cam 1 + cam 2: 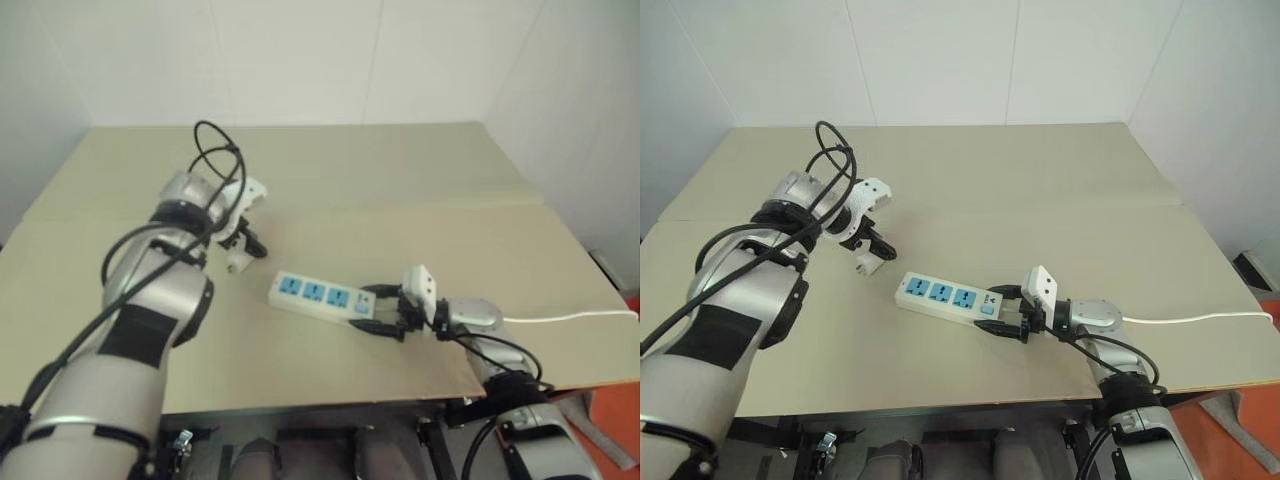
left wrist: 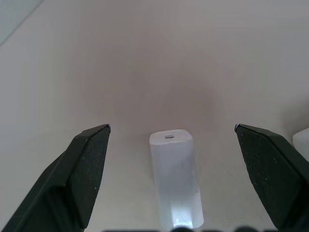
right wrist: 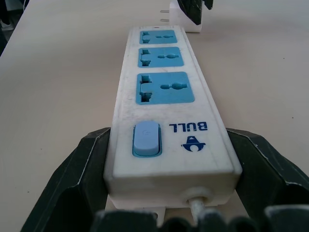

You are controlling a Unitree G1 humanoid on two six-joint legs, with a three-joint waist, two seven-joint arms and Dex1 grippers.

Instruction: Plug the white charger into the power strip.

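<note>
The white charger [image 2: 175, 179] lies on its side on the table, just left of the far end of the power strip [image 1: 315, 295]. My left gripper [image 1: 244, 246] hangs over it, pointing down. It is open, with one black finger on either side of the charger and well apart from it. The strip is a white bar with three blue socket faces, seen close up in the right wrist view [image 3: 164, 96]. My right gripper [image 1: 378, 310] is shut on the strip's switch end, its fingers [image 3: 87, 164] pressed against both long sides.
The strip's thin white cord [image 1: 570, 318] runs right, off the table edge. The beige table [image 1: 400, 180] has a seam across its middle and open surface behind and left of the strip. A black cable loops above my left wrist [image 1: 215, 150].
</note>
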